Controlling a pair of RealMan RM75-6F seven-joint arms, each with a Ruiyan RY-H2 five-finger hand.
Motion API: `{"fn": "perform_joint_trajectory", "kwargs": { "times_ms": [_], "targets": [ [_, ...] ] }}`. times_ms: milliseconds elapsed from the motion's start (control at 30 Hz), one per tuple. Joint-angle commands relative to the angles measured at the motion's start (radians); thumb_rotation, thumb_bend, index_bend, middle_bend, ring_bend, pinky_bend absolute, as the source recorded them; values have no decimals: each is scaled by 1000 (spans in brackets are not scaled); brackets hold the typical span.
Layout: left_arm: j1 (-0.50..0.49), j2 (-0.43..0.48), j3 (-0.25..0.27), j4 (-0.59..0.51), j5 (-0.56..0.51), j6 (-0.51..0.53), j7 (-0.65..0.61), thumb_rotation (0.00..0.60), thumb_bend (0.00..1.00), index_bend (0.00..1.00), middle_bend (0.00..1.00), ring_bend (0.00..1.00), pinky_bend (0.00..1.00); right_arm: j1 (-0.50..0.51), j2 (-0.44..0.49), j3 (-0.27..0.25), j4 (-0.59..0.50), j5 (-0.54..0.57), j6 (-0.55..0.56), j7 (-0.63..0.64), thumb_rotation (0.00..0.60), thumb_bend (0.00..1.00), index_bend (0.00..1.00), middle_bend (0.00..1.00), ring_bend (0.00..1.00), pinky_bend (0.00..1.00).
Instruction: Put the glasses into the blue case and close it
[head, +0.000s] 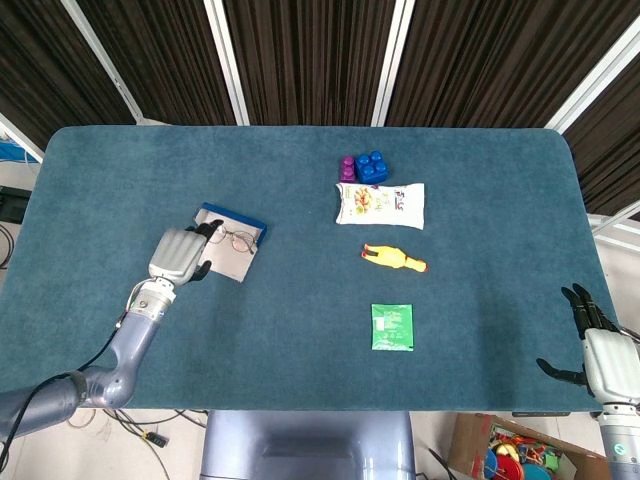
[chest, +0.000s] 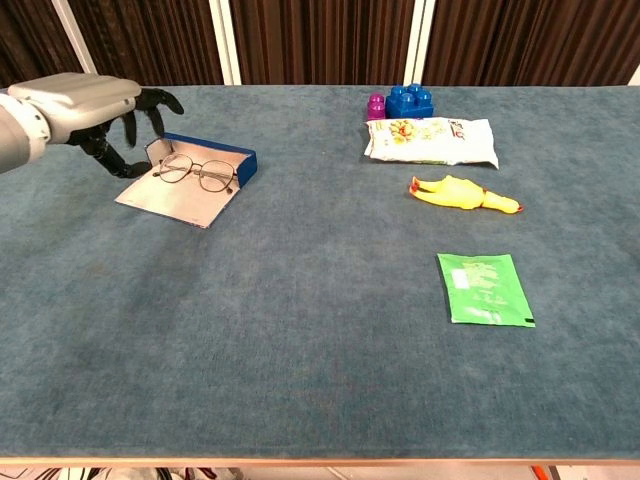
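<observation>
The blue case (head: 231, 221) (chest: 210, 159) lies open at the table's left, its pale inner lid flat on the cloth toward me. The thin-rimmed glasses (head: 236, 239) (chest: 194, 172) rest in it, lenses over the lid side. My left hand (head: 181, 254) (chest: 92, 103) hovers just left of the case, lifted off it, fingers apart and holding nothing. Low at the far right edge of the head view, my right hand (head: 595, 345) hangs open off the table; the chest view does not show it.
A purple and blue block pair (head: 363, 167) sits at the back, a white snack bag (head: 380, 204) before it. A yellow rubber chicken (head: 393, 258) and a green sachet (head: 392, 327) lie nearer the front right.
</observation>
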Motion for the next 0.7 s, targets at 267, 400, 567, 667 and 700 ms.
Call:
{"fn": "perform_joint_trajectory", "kwargs": {
  "times_ms": [267, 400, 567, 667, 700],
  "targets": [
    [14, -5, 0, 25, -69, -145, -136, 600, 384, 40, 627, 718, 825, -2, -2, 2, 6, -2, 7, 7, 600, 147, 53, 8, 165, 291],
    [2, -38, -16, 61, -112, -132, -100, 600, 426, 37, 649, 725, 825, -2, -2, 4, 7, 3, 5, 5, 600, 153, 53, 8, 165, 291],
    [-14, -68, -26, 97, -162, -137, -59, 600, 429, 33, 651, 726, 825, -2, -2, 5, 6, 8, 3, 1, 600, 154, 52, 8, 165, 291],
    [-28, -80, -28, 114, -202, -163, -33, 600, 429, 33, 652, 726, 825, -1, -2, 5, 4, 10, 2, -4, 600, 155, 53, 8, 165, 291],
    [-34, -84, -30, 121, -219, -176, -27, 600, 429, 33, 652, 726, 825, -1, -2, 4, 3, 10, 2, -5, 600, 155, 53, 8, 165, 291]
  ]
}}
